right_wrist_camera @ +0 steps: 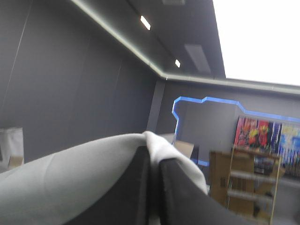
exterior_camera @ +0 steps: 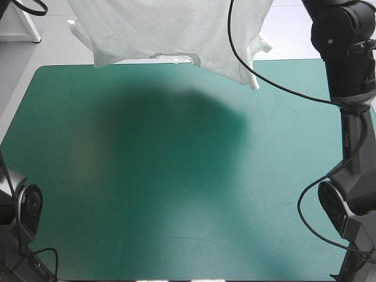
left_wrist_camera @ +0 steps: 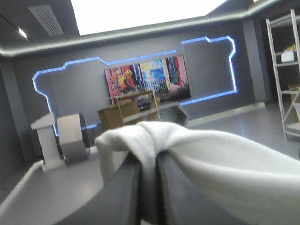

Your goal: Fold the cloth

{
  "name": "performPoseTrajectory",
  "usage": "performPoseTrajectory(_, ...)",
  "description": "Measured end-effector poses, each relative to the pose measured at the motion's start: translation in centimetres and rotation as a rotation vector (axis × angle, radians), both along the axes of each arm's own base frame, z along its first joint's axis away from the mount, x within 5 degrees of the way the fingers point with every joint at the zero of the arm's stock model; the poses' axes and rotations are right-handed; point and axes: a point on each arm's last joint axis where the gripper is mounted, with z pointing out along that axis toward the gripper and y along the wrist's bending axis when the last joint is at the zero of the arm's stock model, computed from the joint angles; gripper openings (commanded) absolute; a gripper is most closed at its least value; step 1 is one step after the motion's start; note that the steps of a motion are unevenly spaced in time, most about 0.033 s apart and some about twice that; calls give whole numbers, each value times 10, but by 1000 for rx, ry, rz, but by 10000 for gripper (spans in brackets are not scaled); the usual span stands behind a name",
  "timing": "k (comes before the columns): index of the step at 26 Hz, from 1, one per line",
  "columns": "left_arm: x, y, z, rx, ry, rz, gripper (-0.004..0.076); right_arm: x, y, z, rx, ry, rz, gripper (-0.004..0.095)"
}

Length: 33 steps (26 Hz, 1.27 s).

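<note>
You had the left tool (left_wrist_camera: pixel 149 160) and the right tool (right_wrist_camera: pixel 153 158) each pinched onto the white T-shirt (exterior_camera: pixel 170 29), which hung spread between them above the teal-green worktop (exterior_camera: pixel 176 194).

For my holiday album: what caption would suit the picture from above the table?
A white T-shirt hangs lifted over the far edge of the teal-green table, throwing a shadow on it.

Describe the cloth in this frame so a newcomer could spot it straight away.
Start at the teal-green table and look above its far edge. The white T-shirt hangs there clear of it, its shadow below. It alone is cloth, pinched by the left claw and the right claw.
</note>
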Motion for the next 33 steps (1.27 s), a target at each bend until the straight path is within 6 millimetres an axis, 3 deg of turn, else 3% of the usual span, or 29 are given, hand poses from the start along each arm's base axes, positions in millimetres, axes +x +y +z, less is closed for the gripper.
performPoseTrajectory(4, 37, -3, -37, 40, 197, -38, 19, 33, 7, -36, -28, 253, -27, -18)
performPoseTrajectory(7, 69, -5, -76, 79, 384, -64, 19, 71, 14, -82, -68, 486, -85, -17)
performPoseTrajectory(11, 115, -3, -148, 49, 700, -56, 19, 115, 24, -156, -176, 792, -162, -17)
performPoseTrajectory(14, 139, 2, -208, 32, 935, -14, 19, 135, 30, -203, -239, 972, -186, -17)
performPoseTrajectory(18, 146, 3, -281, 86, 1222, -23, 19, 143, 32, -251, -329, 1196, -210, -17)
performPoseTrajectory(19, 142, 3, -305, 113, 1328, -37, 19, 140, 30, -269, -388, 1313, -220, -17)
performPoseTrajectory(21, 135, 3, -322, 123, 1412, -49, 19, 136, 30, -284, -424, 1396, -213, -17)
performPoseTrajectory(26, 98, 3, -352, 129, 1565, -56, 19, 109, 30, -307, -454, 1558, -147, -17)
performPoseTrajectory(28, 48, 3, -346, 124, 1578, -36, 19, 66, 19, -311, -473, 1653, -121, -17)
performPoseTrajectory(29, 34, 3, -340, 122, 1565, -33, 19, 56, 15, -310, -473, 1666, -117, -17)
performPoseTrajectory(33, -62, 1, -327, 110, 1599, -44, 19, -27, -10, -298, -452, 1714, -77, -17)
